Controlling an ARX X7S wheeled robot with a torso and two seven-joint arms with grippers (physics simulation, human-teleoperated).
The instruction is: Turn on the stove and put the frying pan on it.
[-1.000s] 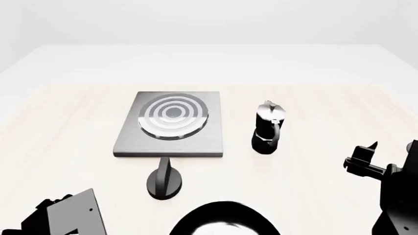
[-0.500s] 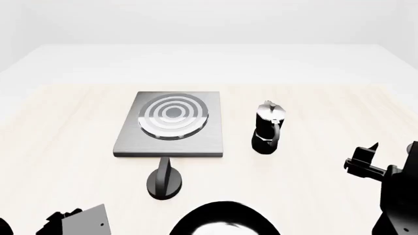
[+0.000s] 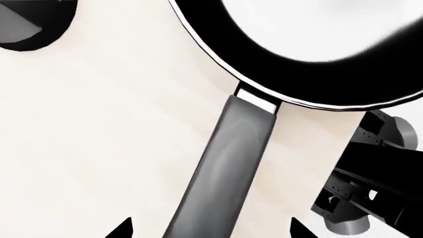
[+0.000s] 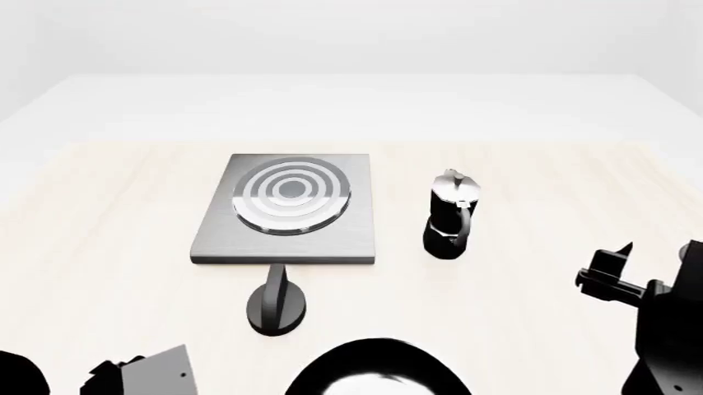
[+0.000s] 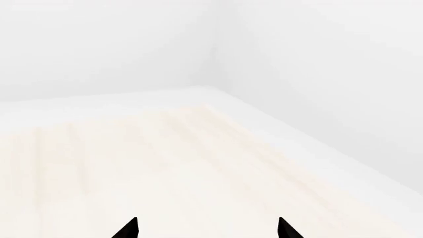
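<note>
I hold the left gripper (image 3: 208, 229) over the frying pan (image 3: 310, 44), its fingertips spread apart and straddling the handle (image 3: 225, 168) without touching it; the pan sits on the table (image 4: 110, 247) at the near edge, just in front of the knob (image 4: 277, 309) and the stove (image 4: 288, 210). To grip well, I should descend centred on the handle, then close. The right gripper (image 4: 648, 267) waits open, empty, clear of the moka pot (image 4: 452, 216).
</note>
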